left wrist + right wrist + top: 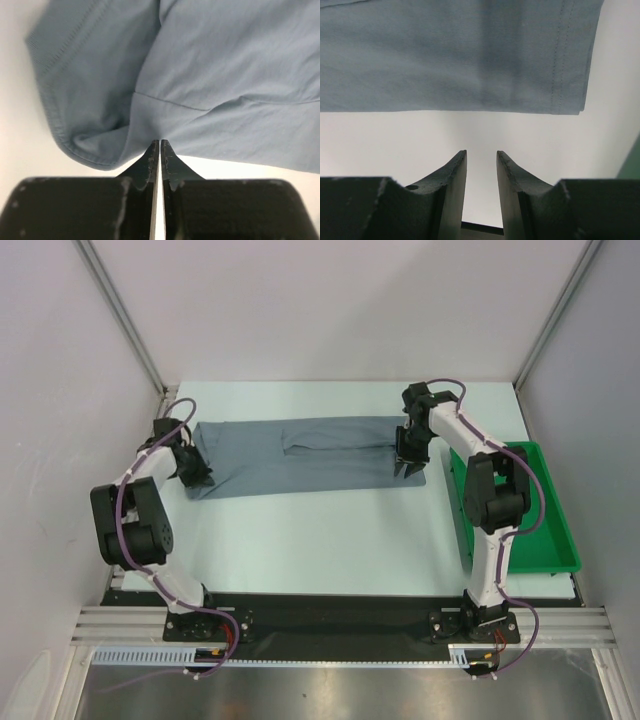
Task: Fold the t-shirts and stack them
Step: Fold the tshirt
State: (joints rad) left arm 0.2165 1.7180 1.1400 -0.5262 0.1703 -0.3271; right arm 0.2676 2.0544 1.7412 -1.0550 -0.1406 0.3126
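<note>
One t-shirt (300,455), folded to long strip, long axis running pincer to pincer. Sleeve end just ahead of left gripper (160,150), jaws nearly together, nothing between. Hem end just ahead of right gripper (481,165), gap narrow, holding nothing. One green tray (552,532) outboard of right gripper.

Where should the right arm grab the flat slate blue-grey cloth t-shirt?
Pinch the stitched hem corner of the slate blue-grey t-shirt, coming low over the white table from the near side: that free edge lies flat, facing the open jaws.
</note>
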